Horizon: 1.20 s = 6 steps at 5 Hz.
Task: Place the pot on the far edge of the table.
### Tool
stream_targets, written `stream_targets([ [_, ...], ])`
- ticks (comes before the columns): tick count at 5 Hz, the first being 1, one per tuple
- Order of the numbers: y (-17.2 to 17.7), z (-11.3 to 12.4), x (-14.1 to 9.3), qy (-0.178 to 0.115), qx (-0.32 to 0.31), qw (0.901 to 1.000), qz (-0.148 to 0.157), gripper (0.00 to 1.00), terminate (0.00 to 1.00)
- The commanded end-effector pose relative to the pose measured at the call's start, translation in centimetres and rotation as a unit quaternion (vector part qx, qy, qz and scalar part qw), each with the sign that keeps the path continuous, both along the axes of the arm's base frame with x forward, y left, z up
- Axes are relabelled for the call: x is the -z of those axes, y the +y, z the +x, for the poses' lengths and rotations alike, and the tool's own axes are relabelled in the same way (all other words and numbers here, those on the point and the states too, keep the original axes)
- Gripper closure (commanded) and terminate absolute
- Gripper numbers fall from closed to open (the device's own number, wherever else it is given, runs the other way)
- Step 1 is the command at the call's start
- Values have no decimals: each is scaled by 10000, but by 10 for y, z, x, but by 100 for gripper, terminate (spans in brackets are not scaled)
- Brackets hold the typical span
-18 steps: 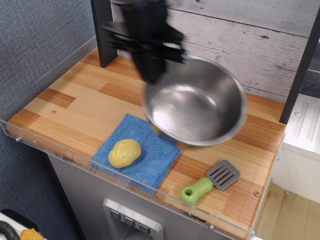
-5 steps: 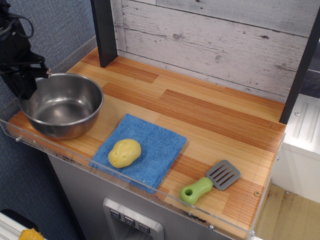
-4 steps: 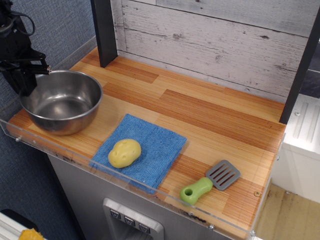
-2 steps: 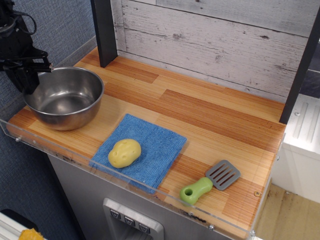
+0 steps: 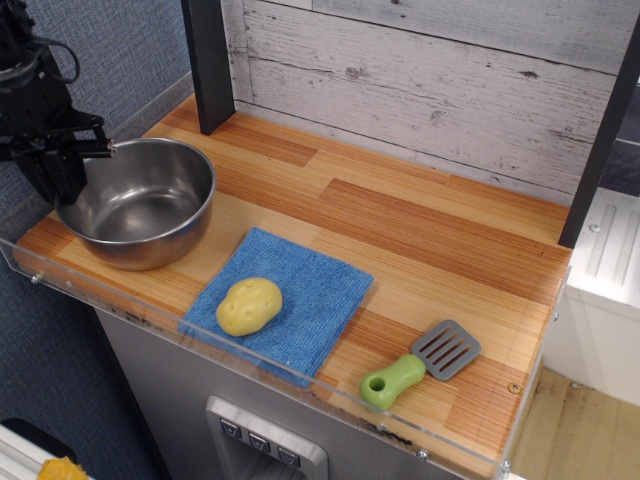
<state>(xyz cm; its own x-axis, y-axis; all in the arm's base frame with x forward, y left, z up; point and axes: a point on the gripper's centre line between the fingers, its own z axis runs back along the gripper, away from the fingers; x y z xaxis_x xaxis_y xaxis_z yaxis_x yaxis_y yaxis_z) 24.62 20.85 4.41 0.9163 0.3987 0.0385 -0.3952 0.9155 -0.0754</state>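
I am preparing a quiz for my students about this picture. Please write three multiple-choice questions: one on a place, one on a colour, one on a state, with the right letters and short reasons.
1. Where does the potato lie?
A. on the blue cloth
B. inside the pot
C. on the spatula

2. What colour is the handle of the spatula?
A. red
B. green
C. black

3. What is inside the pot?
A. the potato
B. the cloth
C. nothing

Answers:
1. A, the yellow potato rests on the cloth near the front rim of the table.
2. B, the handle is bright green and the slotted head is grey.
3. C, the bare steel bottom shows; the gripper is at the pot's left rim.
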Motion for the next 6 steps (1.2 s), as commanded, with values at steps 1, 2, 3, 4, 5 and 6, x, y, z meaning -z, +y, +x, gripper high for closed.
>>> stream_targets([
  [1, -7, -13, -45, -312, 211, 9989, 295, 0, 0],
  [2, -14, -27, -88, -746, 240, 9955, 536, 0, 0],
  [3, -34, -30, -128, -759, 514, 9924, 821, 0, 0],
  [4, -75, -12, -132, -751, 1366, 9867, 465, 0, 0],
  [5, -126, 14, -114, -470, 2016, 9781, 234, 0, 0],
  [6, -149, 21, -104, -290, 2212, 9745, 236, 0, 0],
])
